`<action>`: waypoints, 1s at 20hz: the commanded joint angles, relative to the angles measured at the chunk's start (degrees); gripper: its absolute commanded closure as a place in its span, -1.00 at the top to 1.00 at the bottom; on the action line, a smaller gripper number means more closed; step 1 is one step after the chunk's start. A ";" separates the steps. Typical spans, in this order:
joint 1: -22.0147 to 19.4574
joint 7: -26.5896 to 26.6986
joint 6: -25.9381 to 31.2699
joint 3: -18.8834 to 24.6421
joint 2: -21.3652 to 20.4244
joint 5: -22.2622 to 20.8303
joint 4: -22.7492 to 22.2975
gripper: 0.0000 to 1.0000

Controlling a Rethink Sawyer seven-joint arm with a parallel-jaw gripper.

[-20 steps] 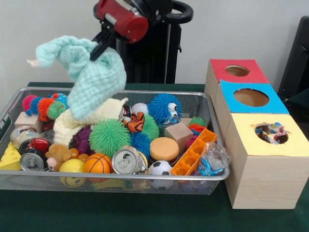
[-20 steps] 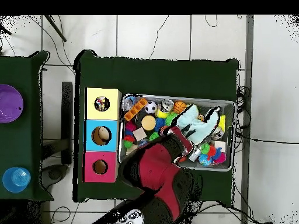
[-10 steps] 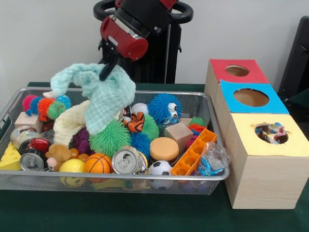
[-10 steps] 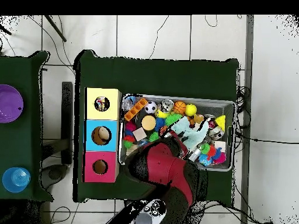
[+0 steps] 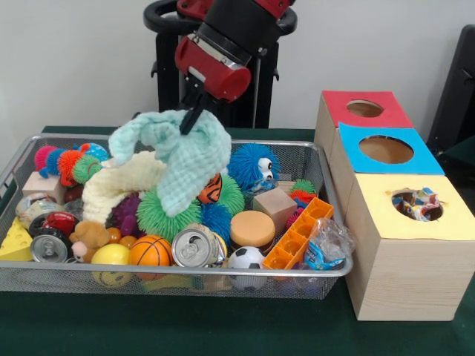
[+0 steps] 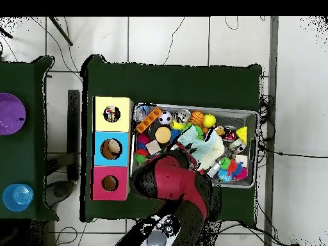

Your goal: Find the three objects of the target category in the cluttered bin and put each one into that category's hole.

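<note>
A mint green cloth (image 5: 182, 157) hangs over the middle of the wire bin (image 5: 185, 272), its lower end brushing the green spiky ball (image 5: 159, 211). My gripper (image 5: 194, 119) is shut on the cloth's top fold. From above, the cloth (image 6: 205, 146) shows beside the red arm, which hides most of the gripper. Three wooden boxes stand beside the bin. Their tops are red (image 5: 364, 109), blue (image 5: 386, 150) and yellow (image 5: 415, 205), each with a round hole. The yellow box's hole shows wrappers inside.
The bin holds a cream cloth (image 5: 119, 185), a drink can (image 5: 194, 247), a blue spiky ball (image 5: 251, 165), a wooden cube (image 5: 274, 205), an orange tray (image 5: 297, 233) and several small balls. A purple plate (image 6: 11, 113) and a blue cup (image 6: 17, 196) sit on a side table.
My gripper has carried the mint cloth rightward in the front view, toward the boxes, and lower. The cloth now hangs over the bin's middle instead of its left part.
</note>
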State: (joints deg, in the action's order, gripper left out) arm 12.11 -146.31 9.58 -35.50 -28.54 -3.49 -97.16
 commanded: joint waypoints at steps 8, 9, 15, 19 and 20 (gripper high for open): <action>-8.82 7.32 13.78 18.09 -5.21 -6.85 -0.93 1.00; -8.62 7.12 13.16 17.95 -5.04 -7.13 -0.62 1.00; -4.52 1.53 9.09 12.72 -2.14 -8.59 2.17 1.00; -1.91 -1.27 9.26 8.13 -1.42 -8.90 3.88 1.00; -0.49 -2.67 8.71 6.79 -0.77 -8.87 3.47 1.00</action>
State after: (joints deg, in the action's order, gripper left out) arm 8.54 -146.31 16.41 -27.47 -31.33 -9.89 -96.97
